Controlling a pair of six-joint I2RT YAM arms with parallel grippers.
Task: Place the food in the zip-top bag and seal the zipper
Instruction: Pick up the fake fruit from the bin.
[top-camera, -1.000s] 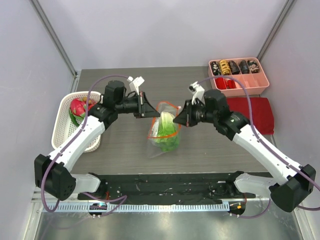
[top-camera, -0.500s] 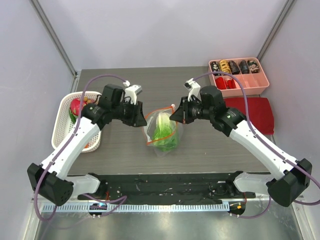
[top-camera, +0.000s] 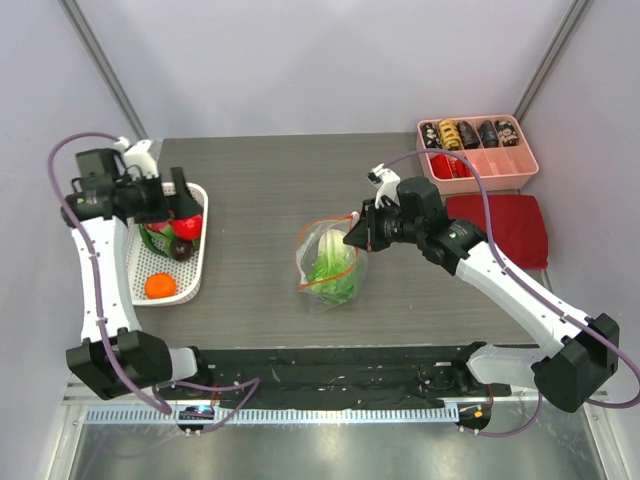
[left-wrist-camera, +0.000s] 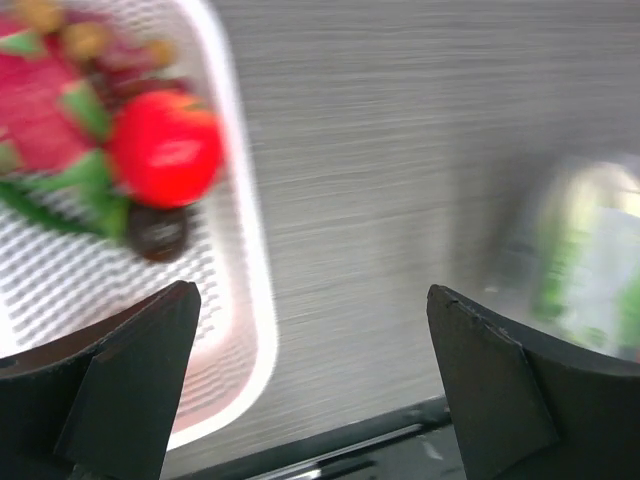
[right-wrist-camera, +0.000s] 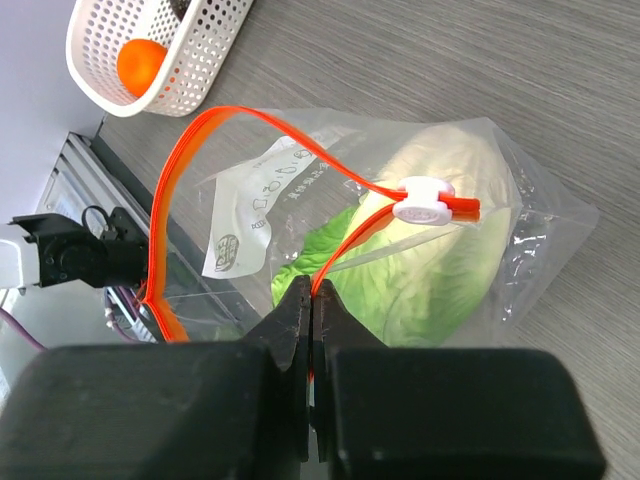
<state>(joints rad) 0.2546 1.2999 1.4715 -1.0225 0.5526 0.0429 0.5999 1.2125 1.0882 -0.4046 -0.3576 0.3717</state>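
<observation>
Lettuce (right-wrist-camera: 440, 270) inside bag (right-wrist-camera: 545, 235); bag on worktop (top-camera: 260, 180) centre, mouth gaping. Right jaws clenched on zipper (right-wrist-camera: 250, 118) strip, near white slider (right-wrist-camera: 425, 200). Left jaws released, spread wide, empty, hanging over basket (top-camera: 148, 262) at left edge. Orange (top-camera: 160, 286) and red fruit (top-camera: 185, 226) in basket, well apart from bag. Dragon fruit (left-wrist-camera: 40, 90) just beside red fruit.
</observation>
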